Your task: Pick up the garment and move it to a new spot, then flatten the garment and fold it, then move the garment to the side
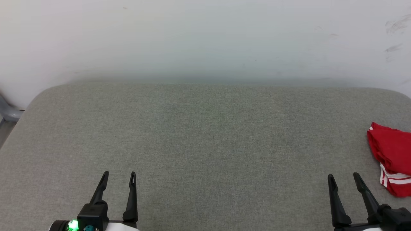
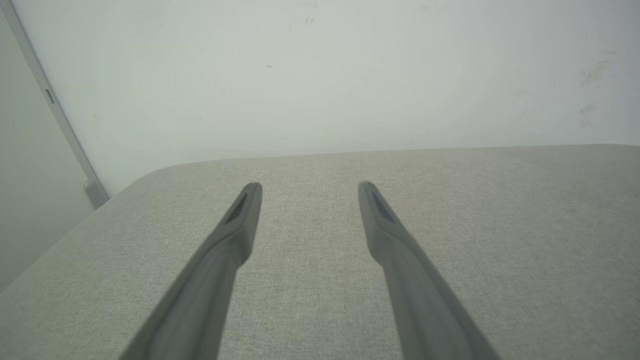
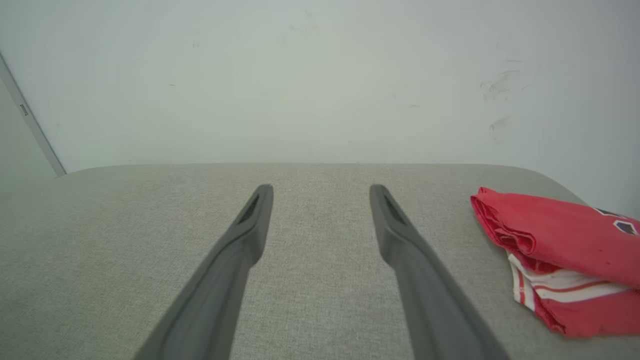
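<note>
The garment [image 1: 393,150] is a red shirt with white striped trim, folded into a bundle at the far right edge of the grey fabric surface [image 1: 205,134]. In the right wrist view the garment [image 3: 565,240] lies to the right of my fingers, with a bit of dark lettering showing at its edge. My right gripper [image 1: 344,178] stands open just left of the garment, not touching it. My left gripper [image 1: 118,176] is open at the lower left over bare fabric, nothing between its fingers. Both wrist views show the fingers [image 2: 240,220] [image 3: 252,220] spread wide apart.
A pale wall [image 1: 205,38] rises right behind the surface's far edge. The surface has rounded far corners. A grey metal post [image 2: 55,115] stands off the left corner. The garment runs past the right border of the head view.
</note>
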Tool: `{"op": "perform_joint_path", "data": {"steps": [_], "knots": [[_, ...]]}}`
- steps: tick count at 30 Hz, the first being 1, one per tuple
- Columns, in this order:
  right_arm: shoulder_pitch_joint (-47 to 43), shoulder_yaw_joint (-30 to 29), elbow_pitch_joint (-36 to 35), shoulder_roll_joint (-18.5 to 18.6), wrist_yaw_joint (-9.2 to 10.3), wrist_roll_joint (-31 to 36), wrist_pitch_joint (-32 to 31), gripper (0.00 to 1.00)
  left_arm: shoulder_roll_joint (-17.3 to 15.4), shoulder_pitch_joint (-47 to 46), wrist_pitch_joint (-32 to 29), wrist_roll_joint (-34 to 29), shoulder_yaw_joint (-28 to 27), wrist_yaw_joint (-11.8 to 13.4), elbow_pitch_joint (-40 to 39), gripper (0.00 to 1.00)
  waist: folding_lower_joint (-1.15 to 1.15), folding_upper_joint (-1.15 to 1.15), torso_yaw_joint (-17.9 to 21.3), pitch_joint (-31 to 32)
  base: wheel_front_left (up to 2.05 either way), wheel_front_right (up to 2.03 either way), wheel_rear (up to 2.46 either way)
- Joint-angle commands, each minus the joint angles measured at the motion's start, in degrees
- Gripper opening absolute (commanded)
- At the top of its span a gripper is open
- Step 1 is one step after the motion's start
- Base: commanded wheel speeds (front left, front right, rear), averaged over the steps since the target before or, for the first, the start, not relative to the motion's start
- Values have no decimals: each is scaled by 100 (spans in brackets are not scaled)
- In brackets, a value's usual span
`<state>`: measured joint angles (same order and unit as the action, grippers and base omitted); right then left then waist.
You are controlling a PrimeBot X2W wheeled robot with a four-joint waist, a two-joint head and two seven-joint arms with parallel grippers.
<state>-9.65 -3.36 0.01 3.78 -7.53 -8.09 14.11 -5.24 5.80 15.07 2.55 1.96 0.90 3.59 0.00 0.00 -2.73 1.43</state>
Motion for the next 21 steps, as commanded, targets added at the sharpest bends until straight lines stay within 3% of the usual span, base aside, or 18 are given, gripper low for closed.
{"op": "perform_joint_path", "data": {"steps": [1, 13, 14, 21], "knots": [[-77, 1, 13, -24, 9, 19, 17, 100, 6, 61, 12, 6, -11, -33, -19, 100, 0, 0, 3, 1, 0, 0, 0], [-77, -13, 50, -48, 9, -5, 38, 100, 29, 87, 12, 22, -39, -97, 2, 100, 0, 0, 0, 17, 0, 0, 0], [-4, -6, 41, -25, 0, 3, 4, 0, 25, 21, 0, 18, -35, -91, 8, 0, 0, 0, 0, 17, 0, 0, 0], [35, 25, 315, -28, -1, -312, -61, 0, 54, 47, -125, 335, -80, -116, 325, 0, 0, 0, 6, 14, 0, 0, 0]]}}
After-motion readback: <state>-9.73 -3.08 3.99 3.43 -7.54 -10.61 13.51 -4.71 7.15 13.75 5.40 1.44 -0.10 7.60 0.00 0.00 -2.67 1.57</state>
